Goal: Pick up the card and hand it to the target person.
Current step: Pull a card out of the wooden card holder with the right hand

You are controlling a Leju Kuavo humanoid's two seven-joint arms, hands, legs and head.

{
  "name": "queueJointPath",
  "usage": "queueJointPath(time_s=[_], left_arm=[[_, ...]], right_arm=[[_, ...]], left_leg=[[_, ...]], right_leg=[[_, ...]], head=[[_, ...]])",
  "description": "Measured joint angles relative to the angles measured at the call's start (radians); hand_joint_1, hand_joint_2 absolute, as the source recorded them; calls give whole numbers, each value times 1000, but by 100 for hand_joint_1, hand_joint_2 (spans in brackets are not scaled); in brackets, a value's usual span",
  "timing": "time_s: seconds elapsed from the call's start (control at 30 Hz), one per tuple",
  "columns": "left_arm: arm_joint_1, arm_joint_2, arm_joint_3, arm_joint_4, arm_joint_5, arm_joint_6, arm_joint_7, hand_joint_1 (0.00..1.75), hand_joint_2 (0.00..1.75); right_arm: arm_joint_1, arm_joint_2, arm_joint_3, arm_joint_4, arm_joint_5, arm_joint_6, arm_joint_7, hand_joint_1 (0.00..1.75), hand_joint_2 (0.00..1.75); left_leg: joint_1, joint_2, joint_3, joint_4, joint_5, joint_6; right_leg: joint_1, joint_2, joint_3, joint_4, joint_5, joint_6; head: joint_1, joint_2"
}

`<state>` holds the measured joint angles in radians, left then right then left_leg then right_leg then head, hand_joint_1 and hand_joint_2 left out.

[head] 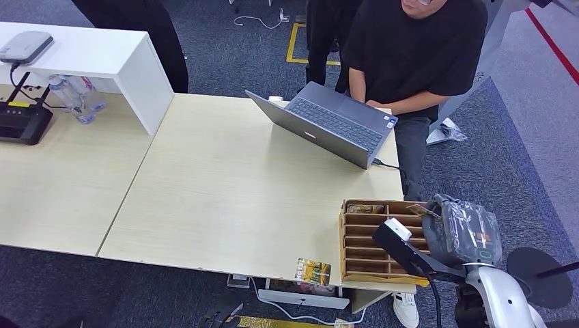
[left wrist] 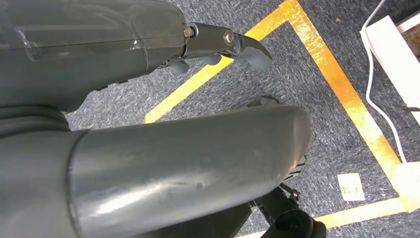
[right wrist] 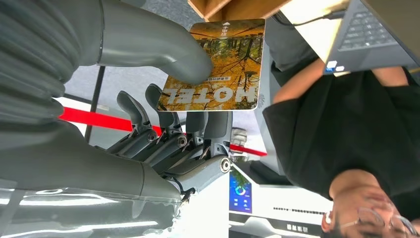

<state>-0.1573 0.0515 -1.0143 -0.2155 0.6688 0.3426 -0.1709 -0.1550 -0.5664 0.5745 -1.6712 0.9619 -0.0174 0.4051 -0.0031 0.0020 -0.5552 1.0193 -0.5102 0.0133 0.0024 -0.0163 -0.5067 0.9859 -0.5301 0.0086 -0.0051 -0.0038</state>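
While my right hand is pinching the glossy autumn-forest hotel card between thumb and fingers, I am judging the pickup done and the handover to the black-shirted seated person still outstanding.

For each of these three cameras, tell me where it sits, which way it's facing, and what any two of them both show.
Head view: high on the robot, looking forward and down at the table, laptop and wooden card rack; the right hand shows.
Left wrist view: behind the hanging left hand, facing carpet with yellow tape.
Right wrist view: behind the right hand, which pinches a hotel card, facing the seated person.
Shared: head and right wrist views both show person and laptop.
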Motion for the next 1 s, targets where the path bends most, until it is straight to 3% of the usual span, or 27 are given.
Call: queueJointPath(time_s=[1.0], left_arm=[[-18,-1,0,0,-25,-10,20,0,0]], right_arm=[[-149,-44,-29,-35,-35,30,0,137,175]], left_leg=[[0,0,0,0,0,0]], right_leg=[[0,1,0,0,1,0]], head=[[0,0]])
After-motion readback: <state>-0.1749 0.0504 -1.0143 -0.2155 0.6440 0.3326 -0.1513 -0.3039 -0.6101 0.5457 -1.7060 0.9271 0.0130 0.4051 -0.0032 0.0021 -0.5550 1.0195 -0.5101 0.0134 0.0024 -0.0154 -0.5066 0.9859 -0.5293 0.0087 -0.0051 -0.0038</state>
